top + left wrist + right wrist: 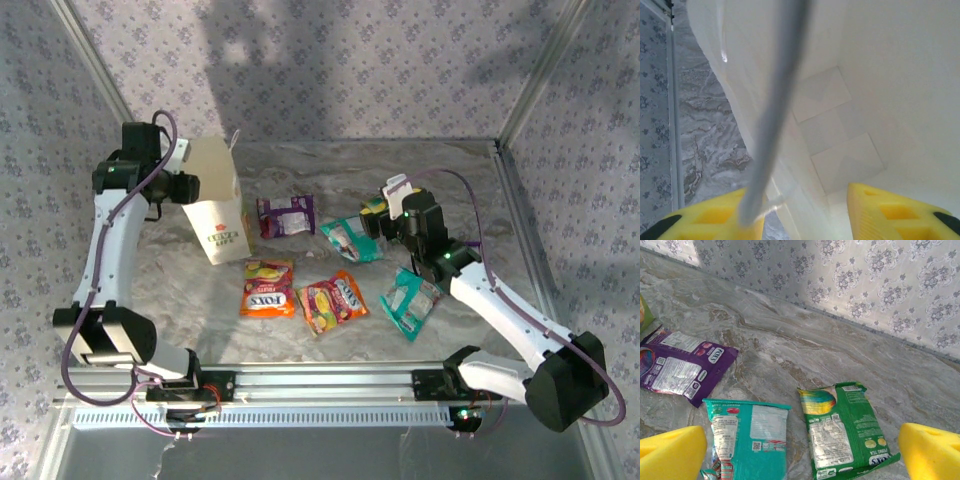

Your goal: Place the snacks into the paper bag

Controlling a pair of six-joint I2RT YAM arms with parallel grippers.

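White paper bag is standing empty, at least seven shiny snack packets are waiting outside, left pincer and right pincer are gaping empty.

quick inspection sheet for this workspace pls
surface: grey marbled table, flat
job's things: white paper bag standing left, no packet seen inside; at least seven snacks flat on table: purple, teal, green and orange packets
clutter: nothing seen
grippers: left gripper open, jaws either side of bag wall; right gripper open over teal and green packets
cables: purple cable along each arm
surroundings: floral walls, metal frame posts
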